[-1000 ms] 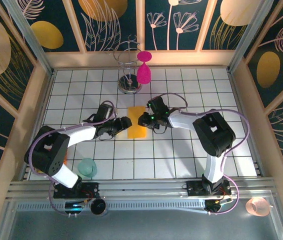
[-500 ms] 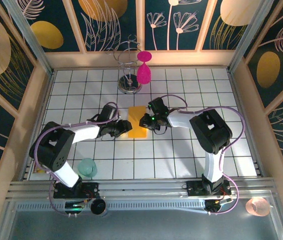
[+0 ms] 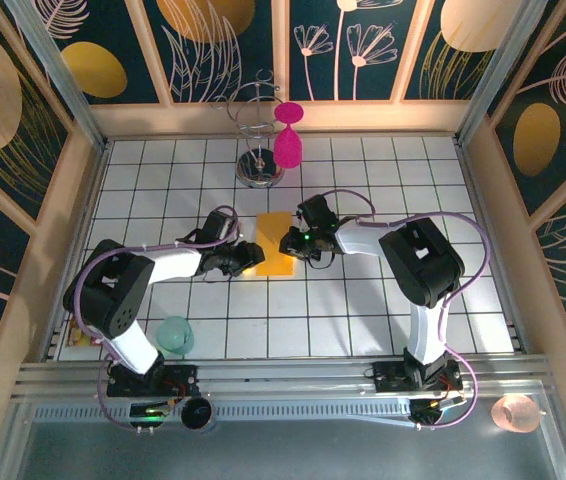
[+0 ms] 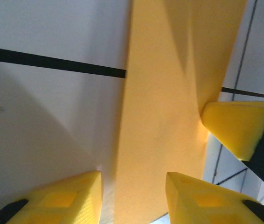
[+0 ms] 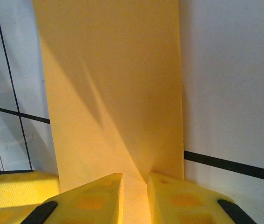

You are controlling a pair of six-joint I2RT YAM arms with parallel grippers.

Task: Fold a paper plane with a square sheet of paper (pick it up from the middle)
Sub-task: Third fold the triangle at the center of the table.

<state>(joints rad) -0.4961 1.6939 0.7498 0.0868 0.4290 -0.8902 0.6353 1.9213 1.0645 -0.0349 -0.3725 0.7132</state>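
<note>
Orange-yellow, one folded sheet of paper (image 3: 275, 245) lies centred on the tabletop (image 3: 363, 310) between two pincers: left pincer (image 4: 133, 181) half-open astride its edge, right pincer (image 5: 135, 179) nearly closed, fingertips touching it.

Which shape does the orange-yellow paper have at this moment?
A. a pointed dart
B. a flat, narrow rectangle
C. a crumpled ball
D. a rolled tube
B: in the top view the square sheet of paper lies flat on the table as a rectangle longer than it is wide, with the left gripper at its left edge and the right gripper at its right edge.
</note>
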